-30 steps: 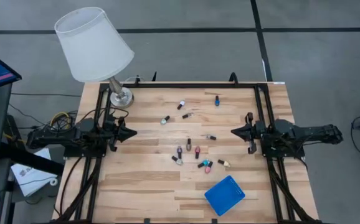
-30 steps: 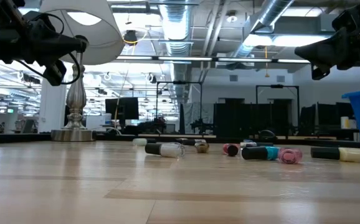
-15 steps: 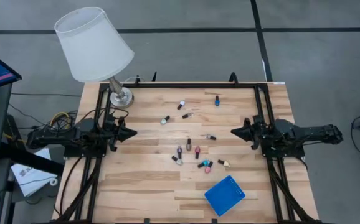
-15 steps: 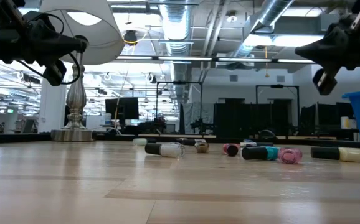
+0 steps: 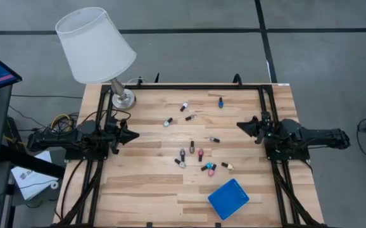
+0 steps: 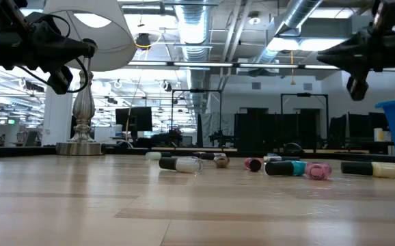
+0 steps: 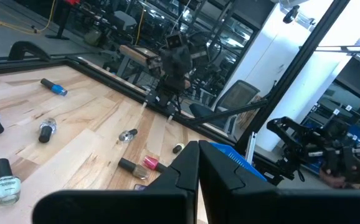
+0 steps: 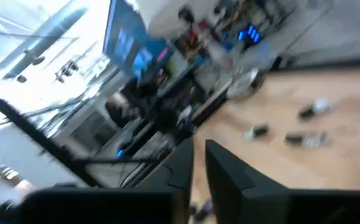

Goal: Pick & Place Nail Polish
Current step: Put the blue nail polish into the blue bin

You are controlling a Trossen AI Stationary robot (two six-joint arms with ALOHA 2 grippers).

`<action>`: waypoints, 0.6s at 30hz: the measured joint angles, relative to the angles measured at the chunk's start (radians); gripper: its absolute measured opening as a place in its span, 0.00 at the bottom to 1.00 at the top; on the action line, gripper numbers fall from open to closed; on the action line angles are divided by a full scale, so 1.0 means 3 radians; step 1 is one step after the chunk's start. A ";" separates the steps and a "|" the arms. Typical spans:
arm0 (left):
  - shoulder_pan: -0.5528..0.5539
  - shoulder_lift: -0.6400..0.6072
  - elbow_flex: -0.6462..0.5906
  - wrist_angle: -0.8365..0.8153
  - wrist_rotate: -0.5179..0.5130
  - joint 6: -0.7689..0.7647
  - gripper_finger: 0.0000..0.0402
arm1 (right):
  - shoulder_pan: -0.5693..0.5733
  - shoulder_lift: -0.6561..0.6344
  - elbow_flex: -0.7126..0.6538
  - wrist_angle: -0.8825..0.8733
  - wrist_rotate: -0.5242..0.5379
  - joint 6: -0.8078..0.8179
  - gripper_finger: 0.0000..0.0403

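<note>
Several tiny nail polish bottles [image 5: 201, 154] lie on their sides, scattered over the middle of the wooden table [image 5: 145, 183]. They also show in the low view [image 6: 180, 164] and the left wrist view [image 7: 46, 129]. My left gripper [image 5: 136, 134] hovers at the table's left side, pointing level toward the middle, shut and empty [image 7: 198, 146]. My right gripper [image 5: 239, 125] hovers at the right side, pointing level toward the bottles. A narrow gap shows between its fingers [image 8: 198, 146], with nothing in it. Both hang well above the tabletop [image 6: 91, 48] [image 6: 320, 50].
A small blue square tray [image 5: 228, 198] sits near the front right of the table. A lamp with a white shade [image 5: 96, 44] stands on its silvery base [image 5: 123, 98] at the far left corner. Black rails [image 5: 266, 107] run along the table's edges.
My right gripper has rolled about the line it points along, and its tip has swung a little toward the table's far edge. It still points level. The bottles have stayed where they were.
</note>
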 joint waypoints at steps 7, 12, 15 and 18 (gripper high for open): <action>0.0000 0.0000 0.0000 0.0000 0.0000 0.0000 0.00 | -0.0407 0.0778 0.0445 -0.0088 0.0153 -0.0112 0.35; 0.0001 -0.0001 -0.0001 0.0000 0.0000 0.0001 0.00 | -0.0753 0.1666 0.1077 -0.0492 0.0154 -0.0124 0.39; 0.0001 0.0001 0.0000 0.0000 0.0000 0.0000 0.00 | -0.1009 0.2270 0.1591 -0.0935 0.0190 -0.0164 0.40; 0.0000 0.0001 0.0000 0.0000 0.0000 0.0001 0.00 | -0.1266 0.2860 0.2114 -0.1386 0.0246 -0.0087 0.40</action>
